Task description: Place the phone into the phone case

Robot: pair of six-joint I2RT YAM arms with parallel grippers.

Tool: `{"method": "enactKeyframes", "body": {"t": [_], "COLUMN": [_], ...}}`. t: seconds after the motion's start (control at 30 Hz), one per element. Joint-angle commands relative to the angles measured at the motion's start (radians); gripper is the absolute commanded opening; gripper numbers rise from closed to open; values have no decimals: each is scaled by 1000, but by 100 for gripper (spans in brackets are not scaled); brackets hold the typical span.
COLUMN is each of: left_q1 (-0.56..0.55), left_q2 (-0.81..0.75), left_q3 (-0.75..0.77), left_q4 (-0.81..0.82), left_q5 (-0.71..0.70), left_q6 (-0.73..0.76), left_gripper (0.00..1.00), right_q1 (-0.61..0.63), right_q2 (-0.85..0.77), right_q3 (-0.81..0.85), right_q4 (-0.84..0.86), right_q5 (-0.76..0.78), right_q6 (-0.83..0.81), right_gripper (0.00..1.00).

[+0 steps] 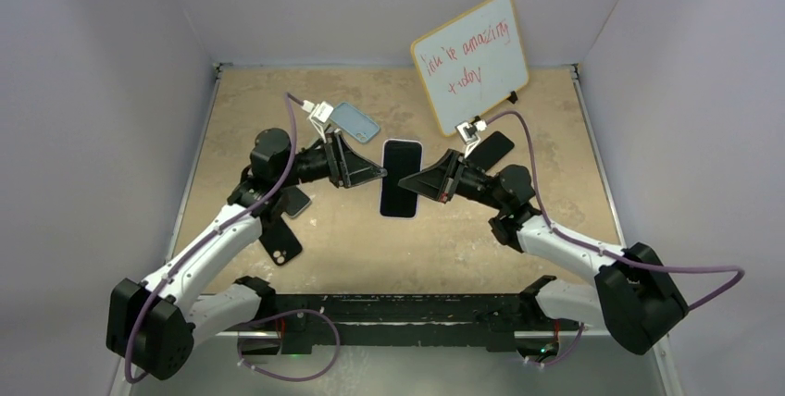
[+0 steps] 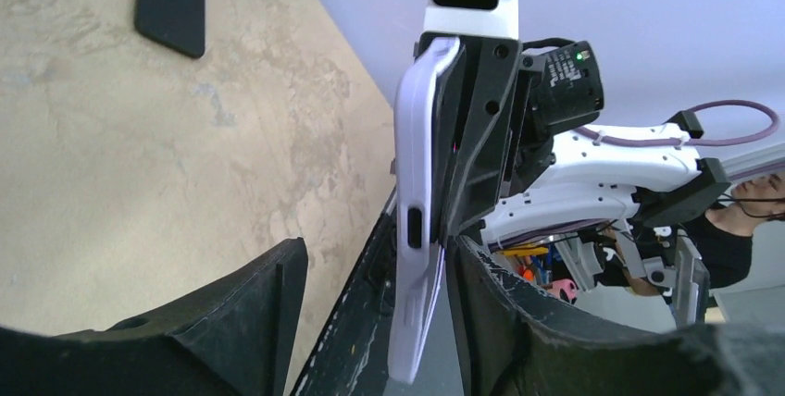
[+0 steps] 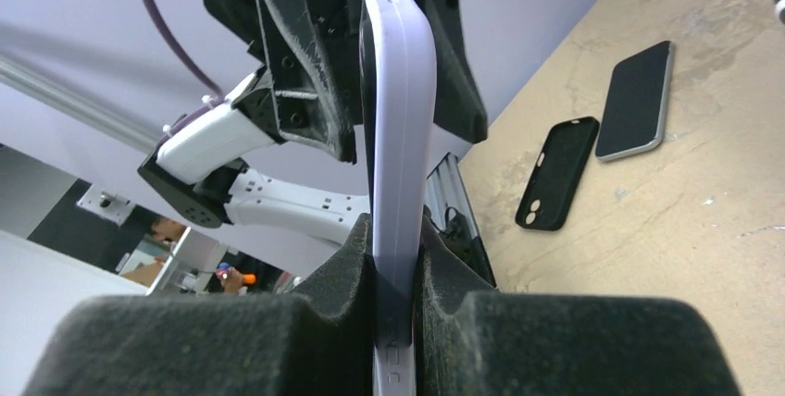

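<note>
A lavender phone case [image 1: 400,179] with the dark-screened phone in its rim hangs in mid-air above the table's middle. My right gripper [image 1: 418,185] is shut on its right edge. In the right wrist view the case [image 3: 404,128] stands edge-on, clamped between both pads [image 3: 352,266], and bows at its far end. My left gripper [image 1: 380,172] is open at the case's left edge. In the left wrist view the case [image 2: 417,202] sits between the spread fingers, close against the right finger [image 2: 518,322] and well apart from the left finger [image 2: 241,313].
A whiteboard [image 1: 470,61] leans at the back right. A light blue case [image 1: 355,121] lies behind the left gripper, and a black phone [image 1: 491,148] behind the right. A black case [image 1: 280,243] and another dark phone [image 1: 296,200] lie at the left, by the left arm.
</note>
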Motion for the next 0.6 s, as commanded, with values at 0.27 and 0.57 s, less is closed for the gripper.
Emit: {"method": "enactKeyframes", "body": {"t": [0.27,0.57], "left_q1": [3,-25], "left_q2": [125,82], "left_q3": [-3,56], "left_q4": [206,-34], "left_q5": [59,-73], "left_q6": [-52,125], "left_gripper": [19,0], "right_q1": [2,7], "right_q2": [9,24], "right_q3": [28,46], "right_q4": [47,-5], "right_q5": [-49,-35], "right_q6": [-26,-38], "right_gripper": [0,0]}}
